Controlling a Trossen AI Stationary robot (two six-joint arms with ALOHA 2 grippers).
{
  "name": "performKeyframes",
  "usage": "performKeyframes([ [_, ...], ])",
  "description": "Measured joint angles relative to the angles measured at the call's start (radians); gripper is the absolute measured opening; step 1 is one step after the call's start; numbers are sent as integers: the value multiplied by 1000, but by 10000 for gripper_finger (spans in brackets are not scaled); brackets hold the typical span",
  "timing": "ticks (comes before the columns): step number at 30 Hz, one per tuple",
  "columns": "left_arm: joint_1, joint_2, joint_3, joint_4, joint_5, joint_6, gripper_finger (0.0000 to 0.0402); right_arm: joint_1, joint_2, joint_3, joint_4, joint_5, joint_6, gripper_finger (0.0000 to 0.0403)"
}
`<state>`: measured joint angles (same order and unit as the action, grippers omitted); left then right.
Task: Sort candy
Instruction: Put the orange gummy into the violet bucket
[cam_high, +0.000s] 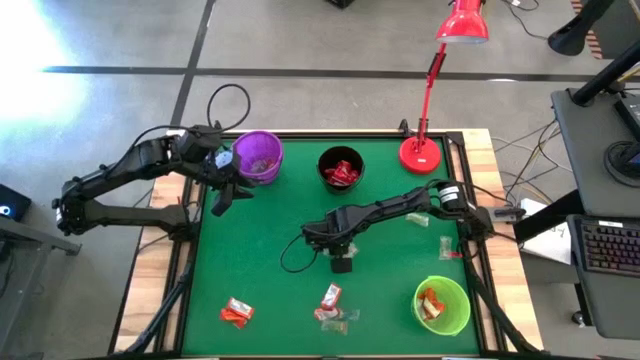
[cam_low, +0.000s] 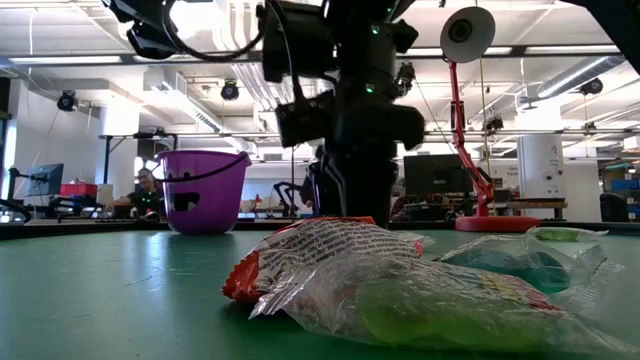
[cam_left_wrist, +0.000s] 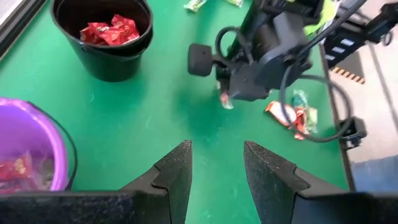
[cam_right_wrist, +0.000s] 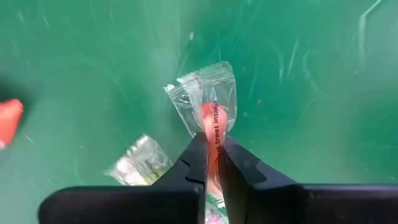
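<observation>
In the high view, the right hand (cam_high: 342, 263) is hanging over the middle of the green desk (cam_high: 270, 250), and more candy (cam_high: 330, 296) is lying near the front edge, well apart from the black cup (cam_high: 340, 168). The left hand (cam_high: 222, 192) is waiting released beside the purple cup (cam_high: 258, 156).

In the low view, crinkled wrappers are filling the foreground; they are looking light and soft.

In the left wrist view, red sweets are sitting in the black cup.

In the right wrist view, the right hand is grasping one orange-red sweet (cam_right_wrist: 213, 127) by its middle (the clear wrapper is probably slippery, so the twisted end could slide). Small print on it is reading partly "treat"
</observation>
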<state>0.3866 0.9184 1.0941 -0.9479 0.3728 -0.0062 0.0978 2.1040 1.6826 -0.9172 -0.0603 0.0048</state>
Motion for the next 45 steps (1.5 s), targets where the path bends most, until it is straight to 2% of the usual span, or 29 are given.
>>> performKeyframes([
  [9, 0, 0, -15, -25, -11, 94, 127, -11, -1, 198, -25, 23, 115, 13],
  [15, 0, 0, -24, -22, -75, 104, 127, -50, -2, 407, -20, 178, 118, 13],
  [18, 0, 2, -24, -18, -75, 103, 127, -80, -2, 504, 15, 244, 116, 13],
  [23, 0, 14, -24, 28, -77, 96, 127, -128, 2, 615, 122, 247, 54, 13],
  [39, 2, 83, -24, 197, -169, 66, 127, -175, 6, 648, 145, 236, -5, 13],
  [45, 2, 85, -24, 269, -172, 68, 127, -175, 6, 647, 145, 237, -5, 13],
])
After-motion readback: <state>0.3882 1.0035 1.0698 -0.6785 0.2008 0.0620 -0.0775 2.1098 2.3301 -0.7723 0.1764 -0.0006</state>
